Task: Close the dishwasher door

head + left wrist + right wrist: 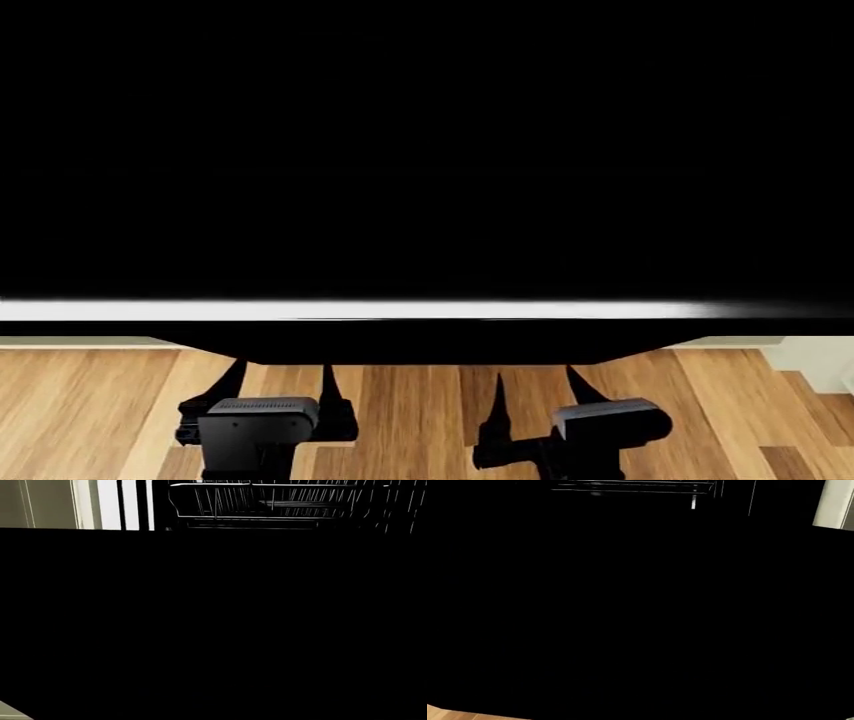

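Note:
The dishwasher door (427, 150) is a glossy black panel filling the upper head view, with its silver bar handle (400, 310) along its near edge. It also fills the left wrist view (213, 620) and the right wrist view (640, 605). My left gripper (284, 368) and right gripper (534, 372) sit low under the door's near edge, fingers spread and pointing up at its underside, holding nothing. Whether the fingertips touch the door cannot be told. Neither gripper's jaws show against the black in the wrist views.
Wire racks show inside the dishwasher beyond the door (267, 502), and in the right wrist view (634, 487). Pale cabinet panels stand at the sides (47, 502) (834, 502). Wooden floor (400, 400) lies below the door.

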You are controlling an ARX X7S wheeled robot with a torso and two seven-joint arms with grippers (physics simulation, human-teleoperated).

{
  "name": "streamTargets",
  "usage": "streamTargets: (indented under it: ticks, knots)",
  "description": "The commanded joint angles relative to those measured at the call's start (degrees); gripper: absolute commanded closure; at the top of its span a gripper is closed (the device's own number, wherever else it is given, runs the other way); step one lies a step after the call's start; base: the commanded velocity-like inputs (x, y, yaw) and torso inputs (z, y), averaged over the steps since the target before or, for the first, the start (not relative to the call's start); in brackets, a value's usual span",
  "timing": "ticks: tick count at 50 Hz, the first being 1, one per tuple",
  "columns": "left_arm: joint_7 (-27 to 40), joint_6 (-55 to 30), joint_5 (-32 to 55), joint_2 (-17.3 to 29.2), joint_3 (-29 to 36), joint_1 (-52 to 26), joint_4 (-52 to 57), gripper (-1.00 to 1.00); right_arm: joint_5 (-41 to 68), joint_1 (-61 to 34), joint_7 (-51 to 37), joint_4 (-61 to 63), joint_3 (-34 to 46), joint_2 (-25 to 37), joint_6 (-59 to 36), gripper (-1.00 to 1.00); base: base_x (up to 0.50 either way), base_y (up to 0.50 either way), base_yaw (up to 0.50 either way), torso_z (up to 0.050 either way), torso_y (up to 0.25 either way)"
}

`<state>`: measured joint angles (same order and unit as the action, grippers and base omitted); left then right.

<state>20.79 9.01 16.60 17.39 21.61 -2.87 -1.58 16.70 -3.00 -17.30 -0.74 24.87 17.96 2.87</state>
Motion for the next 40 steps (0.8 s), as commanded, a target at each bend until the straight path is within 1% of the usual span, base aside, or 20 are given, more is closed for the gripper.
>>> streamTargets:
  ticks: [1, 5, 15, 28, 40]
  knots:
    - [0.1, -0.3, 0.1, 0.0, 0.3, -0.1, 0.2, -1.0, 1.0, 0.2, -0.3, -0.3, -0.5, -0.1, 0.3, -1.0, 0.0, 0.0, 0.0, 0.0, 0.0]
    - [0.1, -1.5, 0.9, 0.4, 0.6, 0.3, 2.1, -1.0, 1.7, 0.1, -0.5, 0.0, -0.9, -0.1, -0.1, -1.0, 0.0, 0.0, 0.0, 0.0, 0.0]
    - [2.6, -8.6, 5.6, 1.5, -1.3, -0.5, 7.8, -1.0, 4.0, -0.7, -2.7, 4.9, -2.3, 0.6, -4.2, -1.0, 0.0, 0.0, 0.0, 0.0, 0.0]
    - [4.3, -18.1, 11.6, 3.6, -2.2, -3.2, 15.5, -1.0, 5.3, -2.5, -4.8, 10.5, -2.3, 1.9, -10.4, -1.0, 0.0, 0.0, 0.0, 0.0, 0.0]
    - [7.8, -25.7, 14.3, 6.1, -3.4, -7.6, 23.0, -1.0, 7.2, -6.1, -7.1, 17.2, -2.9, 3.9, -18.1, -1.0, 0.0, 0.0, 0.0, 0.0, 0.001]
